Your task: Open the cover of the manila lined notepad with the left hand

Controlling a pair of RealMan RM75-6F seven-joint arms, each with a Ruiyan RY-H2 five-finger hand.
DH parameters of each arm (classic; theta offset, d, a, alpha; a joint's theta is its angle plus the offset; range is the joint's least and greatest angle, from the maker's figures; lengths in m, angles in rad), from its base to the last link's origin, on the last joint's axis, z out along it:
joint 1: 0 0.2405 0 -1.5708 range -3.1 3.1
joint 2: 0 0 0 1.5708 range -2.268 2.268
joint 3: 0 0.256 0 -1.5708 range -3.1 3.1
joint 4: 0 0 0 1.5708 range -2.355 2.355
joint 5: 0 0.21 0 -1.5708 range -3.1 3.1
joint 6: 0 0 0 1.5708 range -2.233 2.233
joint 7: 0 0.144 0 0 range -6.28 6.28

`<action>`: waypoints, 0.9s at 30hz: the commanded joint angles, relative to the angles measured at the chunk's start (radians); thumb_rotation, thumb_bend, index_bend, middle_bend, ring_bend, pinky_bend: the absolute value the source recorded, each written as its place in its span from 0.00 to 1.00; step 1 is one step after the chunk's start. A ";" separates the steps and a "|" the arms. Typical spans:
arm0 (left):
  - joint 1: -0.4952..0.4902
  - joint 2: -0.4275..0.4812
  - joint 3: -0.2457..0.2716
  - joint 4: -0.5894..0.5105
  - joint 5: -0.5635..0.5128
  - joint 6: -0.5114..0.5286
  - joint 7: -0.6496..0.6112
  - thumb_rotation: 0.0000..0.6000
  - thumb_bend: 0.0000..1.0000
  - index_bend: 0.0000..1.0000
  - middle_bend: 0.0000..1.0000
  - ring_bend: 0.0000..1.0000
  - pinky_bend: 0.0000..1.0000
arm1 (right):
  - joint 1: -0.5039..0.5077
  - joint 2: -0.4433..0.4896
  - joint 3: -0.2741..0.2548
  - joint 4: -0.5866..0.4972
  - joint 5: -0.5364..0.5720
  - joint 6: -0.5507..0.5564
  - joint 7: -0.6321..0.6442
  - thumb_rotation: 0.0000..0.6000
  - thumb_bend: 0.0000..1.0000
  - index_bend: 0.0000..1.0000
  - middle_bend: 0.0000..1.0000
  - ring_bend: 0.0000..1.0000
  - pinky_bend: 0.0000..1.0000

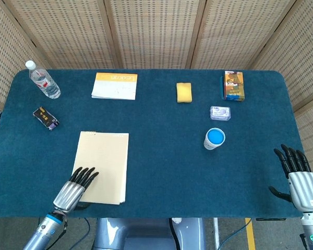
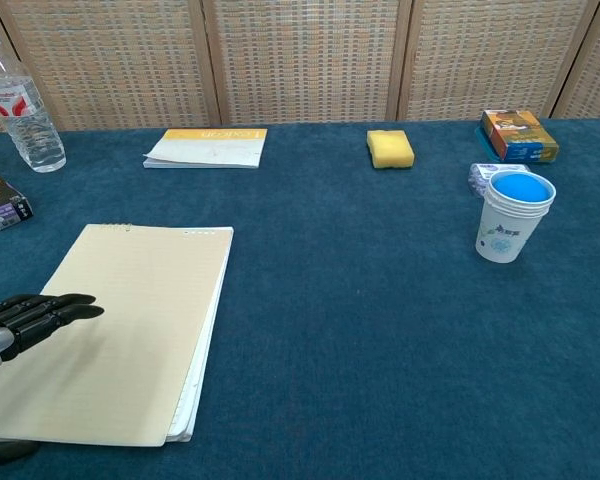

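The notepad (image 1: 101,166) lay closed and flat near the front left corner of the surface (image 1: 161,166), its bound edge pointing toward the far edge. The left hand (image 1: 73,189) held nothing, its fingers (image 2: 50,312) stretched out over the pad's near left part; whether they touched the cover could not be told. The step in hand looked like the approach, with the cover not yet lifted. The next move likely called for catching the cover's free edge and folding it over the binding. The right hand (image 1: 301,179) hovered empty, fingers apart, near the front right corner.
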 commanded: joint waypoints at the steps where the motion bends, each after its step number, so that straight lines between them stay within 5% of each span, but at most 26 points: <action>1: -0.003 0.003 0.001 -0.003 -0.003 0.001 -0.002 1.00 0.23 0.00 0.00 0.00 0.00 | 0.000 0.000 0.000 0.000 0.000 0.000 0.000 1.00 0.00 0.02 0.00 0.00 0.00; 27: -0.030 0.055 -0.003 -0.092 -0.063 -0.035 0.047 1.00 0.22 0.00 0.00 0.00 0.00 | 0.002 -0.002 0.001 0.001 0.005 -0.005 -0.006 1.00 0.00 0.02 0.00 0.00 0.00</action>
